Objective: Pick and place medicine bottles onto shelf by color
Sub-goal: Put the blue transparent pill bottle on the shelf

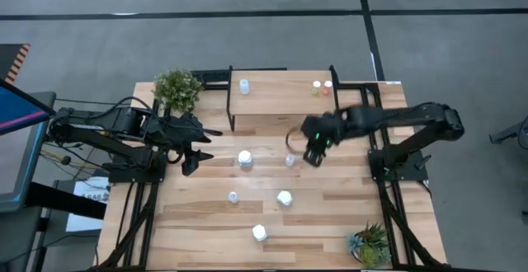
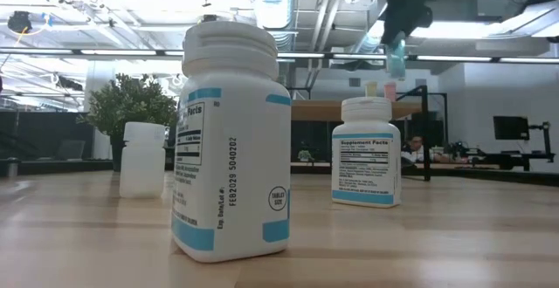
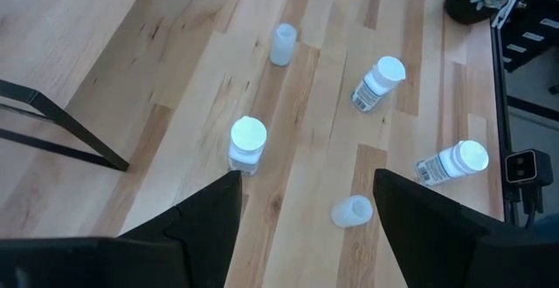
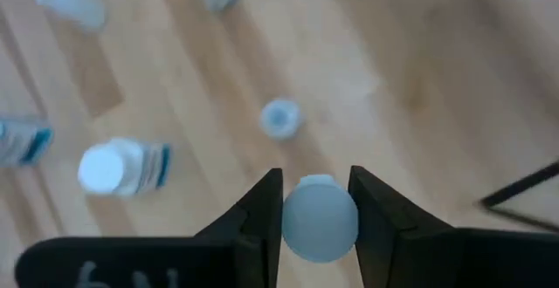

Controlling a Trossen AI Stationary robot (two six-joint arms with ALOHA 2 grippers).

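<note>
The shelf (image 1: 280, 99) stands at the table's far middle, carrying a white bottle (image 1: 244, 86), a yellowish one (image 1: 316, 86) and a reddish one (image 1: 327, 86). My right gripper (image 1: 313, 154) is just in front of the shelf, above the table, shut on a small pale-blue bottle (image 4: 319, 220). Under it, a second small pale bottle (image 1: 289, 160) stands on the table. White bottles (image 1: 245, 158) (image 1: 285, 198) (image 1: 259, 232) and a small pale one (image 1: 233, 196) stand on the tabletop. My left gripper (image 1: 195, 152) is open and empty at the left, by the shelf's left legs. My right gripper pinches the small pale-blue bottle by two opposite sides of its upper end (image 4: 293, 222) between its two fingers. The fingers point down from above. The bottle hangs upright below them (image 2: 397, 57), lifted clear of the table.
Potted plants stand at the far left corner (image 1: 177, 88) and the near right corner (image 1: 370, 243). The shelf's thin black legs (image 3: 61, 126) stand near my left gripper (image 3: 306, 205). Open wood lies along the table's left and near right parts.
</note>
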